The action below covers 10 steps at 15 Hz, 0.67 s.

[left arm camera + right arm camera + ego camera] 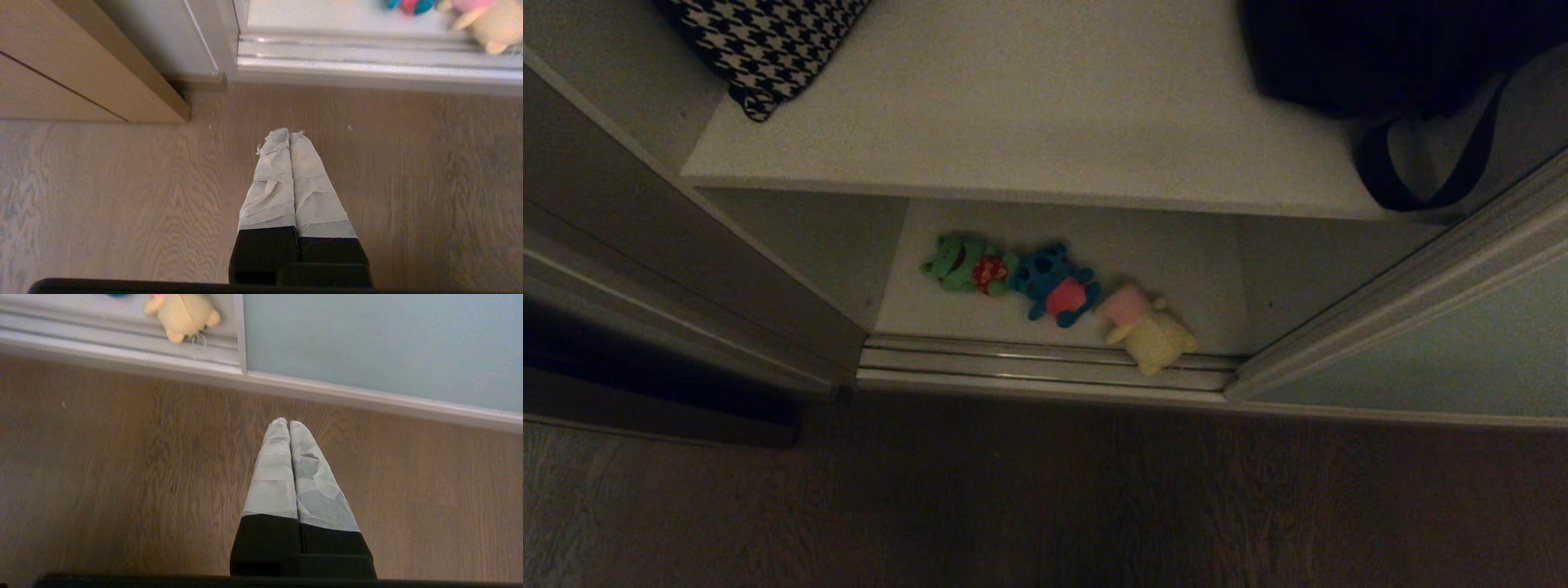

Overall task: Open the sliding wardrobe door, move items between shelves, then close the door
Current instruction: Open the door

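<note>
Bottom shelf (pixel 1176 261): three plush toys (pixel 1054 286) (row); upper shelf (pixel 1029 114): bag (pixel 1380 57).

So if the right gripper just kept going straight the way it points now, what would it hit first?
Most likely the wooden floor: the shut right gripper hangs over bare boards, short of the sliding door. Depth is unclear, so a shallower line could reach the door's bottom edge instead.

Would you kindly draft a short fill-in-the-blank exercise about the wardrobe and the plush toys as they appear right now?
1. The blue toy lies between the green toy and the ____ toy.
2. The toys lie on the ____ shelf, under the upper shelf.
3. The left gripper and the right gripper both hang over the wooden floor, fingers ____.
4. The sliding wardrobe door stands ____.

Missing words: yellow; lower; shut; open
</note>
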Motion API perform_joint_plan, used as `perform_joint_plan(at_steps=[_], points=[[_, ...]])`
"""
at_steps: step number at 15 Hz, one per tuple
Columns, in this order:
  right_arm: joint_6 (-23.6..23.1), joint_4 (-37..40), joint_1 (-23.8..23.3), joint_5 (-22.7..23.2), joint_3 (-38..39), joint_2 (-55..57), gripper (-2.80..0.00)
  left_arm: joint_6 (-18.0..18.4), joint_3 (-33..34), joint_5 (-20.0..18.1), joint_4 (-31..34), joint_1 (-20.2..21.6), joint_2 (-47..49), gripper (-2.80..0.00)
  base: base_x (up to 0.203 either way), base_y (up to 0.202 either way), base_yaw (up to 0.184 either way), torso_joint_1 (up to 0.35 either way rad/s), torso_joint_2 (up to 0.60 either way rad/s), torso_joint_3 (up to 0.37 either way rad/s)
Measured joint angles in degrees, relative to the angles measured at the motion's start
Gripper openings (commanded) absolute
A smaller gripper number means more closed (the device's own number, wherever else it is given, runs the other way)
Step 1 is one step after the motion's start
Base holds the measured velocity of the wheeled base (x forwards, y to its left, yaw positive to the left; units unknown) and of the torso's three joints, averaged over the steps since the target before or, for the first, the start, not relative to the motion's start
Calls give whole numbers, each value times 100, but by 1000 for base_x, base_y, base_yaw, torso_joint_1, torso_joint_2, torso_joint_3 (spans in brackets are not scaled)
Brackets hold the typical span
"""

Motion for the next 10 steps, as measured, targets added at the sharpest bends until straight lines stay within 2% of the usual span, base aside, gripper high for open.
perform_joint_plan(at_steps=[10], points=[[-2, 0, -2, -2, 0, 0, -280, 9, -7, 1, 18, 0, 7, -280, 0, 0, 0, 2, 3, -196]])
